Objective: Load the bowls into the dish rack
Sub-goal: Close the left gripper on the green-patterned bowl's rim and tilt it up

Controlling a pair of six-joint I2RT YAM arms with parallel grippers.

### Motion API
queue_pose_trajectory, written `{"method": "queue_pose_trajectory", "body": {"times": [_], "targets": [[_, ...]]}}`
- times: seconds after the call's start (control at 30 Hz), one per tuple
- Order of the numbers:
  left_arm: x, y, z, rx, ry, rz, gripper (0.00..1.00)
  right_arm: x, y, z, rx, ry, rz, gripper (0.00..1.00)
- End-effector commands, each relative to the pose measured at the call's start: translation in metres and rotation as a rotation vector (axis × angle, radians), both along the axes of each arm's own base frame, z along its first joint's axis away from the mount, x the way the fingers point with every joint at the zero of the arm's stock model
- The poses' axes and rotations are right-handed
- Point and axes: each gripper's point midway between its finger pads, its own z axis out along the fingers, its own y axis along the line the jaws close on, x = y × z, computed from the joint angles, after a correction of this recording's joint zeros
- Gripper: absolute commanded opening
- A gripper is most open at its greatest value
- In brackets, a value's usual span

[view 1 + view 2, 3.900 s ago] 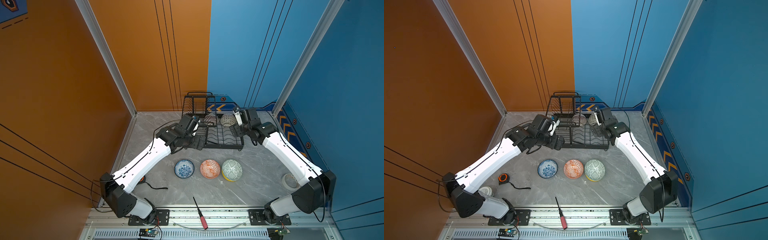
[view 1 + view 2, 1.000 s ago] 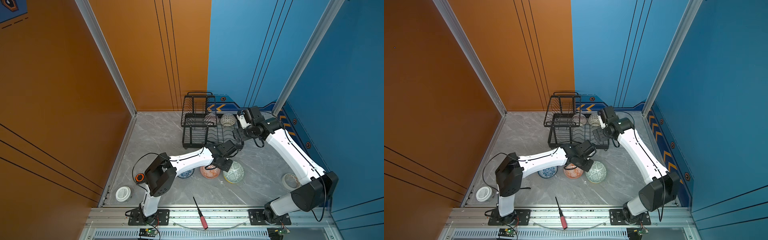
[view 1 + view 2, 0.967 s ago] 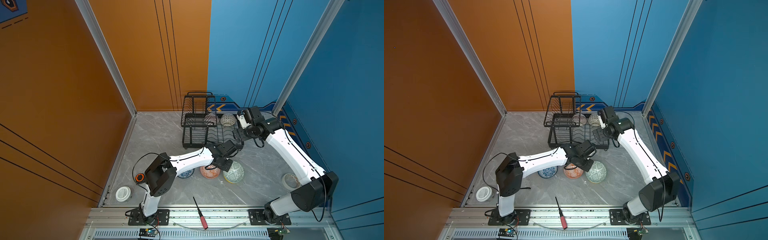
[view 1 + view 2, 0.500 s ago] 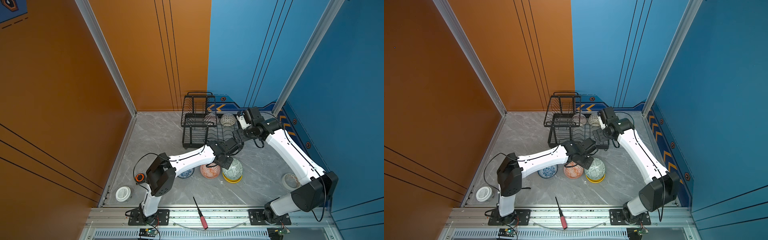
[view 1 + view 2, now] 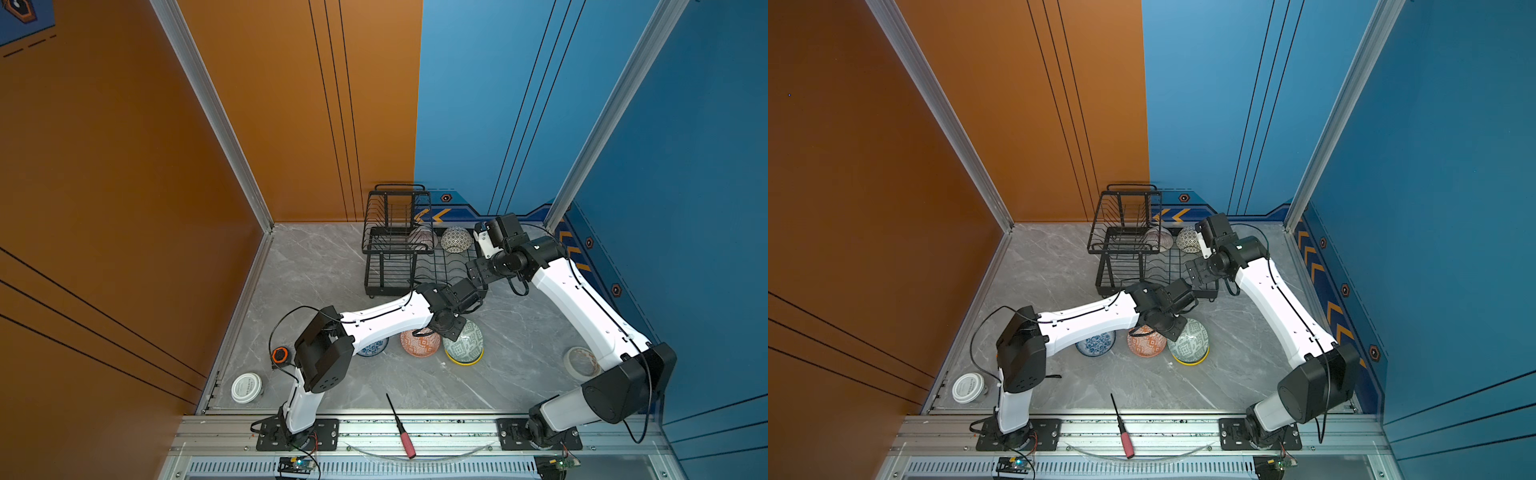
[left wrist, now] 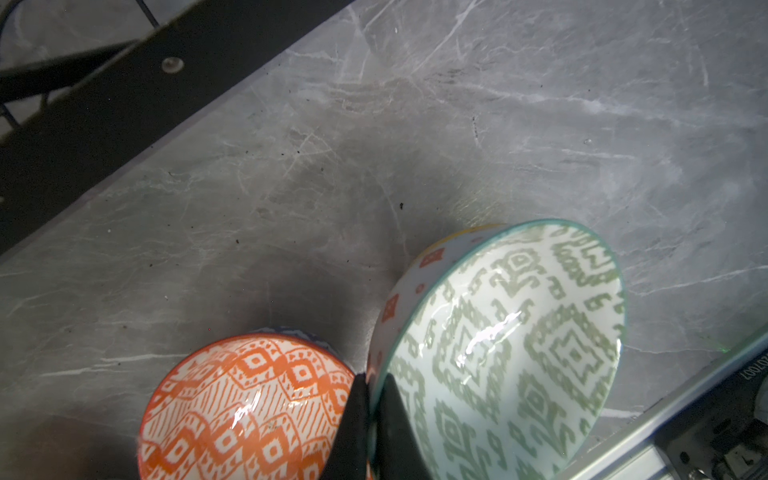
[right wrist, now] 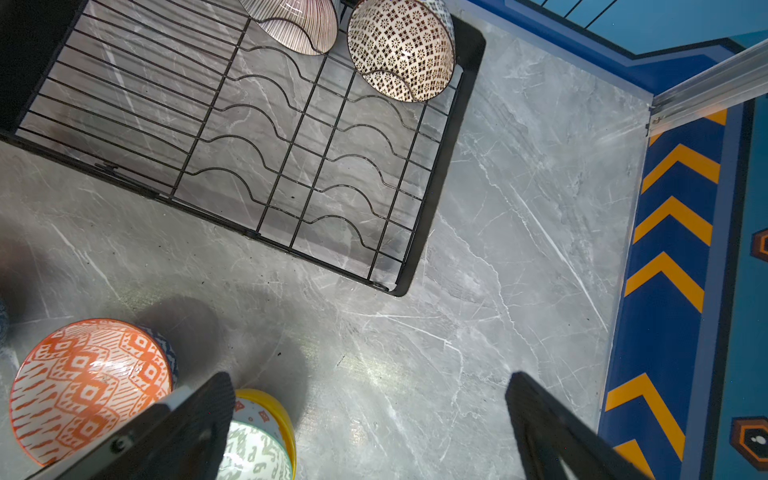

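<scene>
My left gripper (image 6: 372, 399) is shut on the rim of the green-white bowl (image 6: 519, 345), one finger inside and one outside. In both top views that bowl (image 5: 464, 341) (image 5: 1188, 343) tilts up out of the yellow bowl (image 5: 461, 360) beneath it. The orange bowl (image 5: 419, 343) and the blue floral bowl (image 5: 374, 347) stand to its left on the floor. The black dish rack (image 5: 399, 249) holds the pink striped bowl (image 7: 295, 25) and the dotted bowl (image 7: 401, 50) at its far end. My right gripper (image 7: 370, 384) hangs open and empty over the rack's near right corner.
A roll of tape (image 5: 581, 361) lies at the right by the right arm's base. A red-handled screwdriver (image 5: 401, 428) rests on the front rail. A white lid (image 5: 246, 387) and an orange-black tape measure (image 5: 279, 354) sit at the front left.
The left arm came from the rack to the bowls, and over the last second it tipped the green-white bowl up, baring the yellow rim. The right arm has drawn back a little to the right.
</scene>
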Motion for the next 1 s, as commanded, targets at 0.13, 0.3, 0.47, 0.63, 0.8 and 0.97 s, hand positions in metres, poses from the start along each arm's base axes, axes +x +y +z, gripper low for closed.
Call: {"method": "queue_pose_trajectory", "body": {"times": [0.13,0.3,0.47,0.63,0.8,0.97], "targets": [[-0.004,-0.010,-0.007,0.012,0.014,-0.033,0.16,-0.005,-0.003,0.007,0.009,-0.021,0.006,1.00],[-0.005,-0.013,-0.009,0.005,0.026,-0.038,0.24,-0.005,-0.003,0.008,0.011,-0.025,0.008,1.00],[-0.005,-0.014,-0.013,0.009,0.038,-0.040,0.34,-0.005,-0.004,0.008,0.009,-0.025,0.005,1.00],[-0.006,-0.013,-0.018,0.016,0.049,-0.038,0.40,-0.005,-0.005,0.007,0.007,-0.024,0.002,1.00],[-0.008,-0.013,-0.025,0.024,0.066,-0.039,0.44,-0.005,-0.005,0.006,0.008,-0.024,0.003,1.00],[-0.008,-0.015,-0.028,0.022,0.074,-0.041,0.46,-0.005,-0.006,0.005,0.005,-0.020,0.000,1.00]]}}
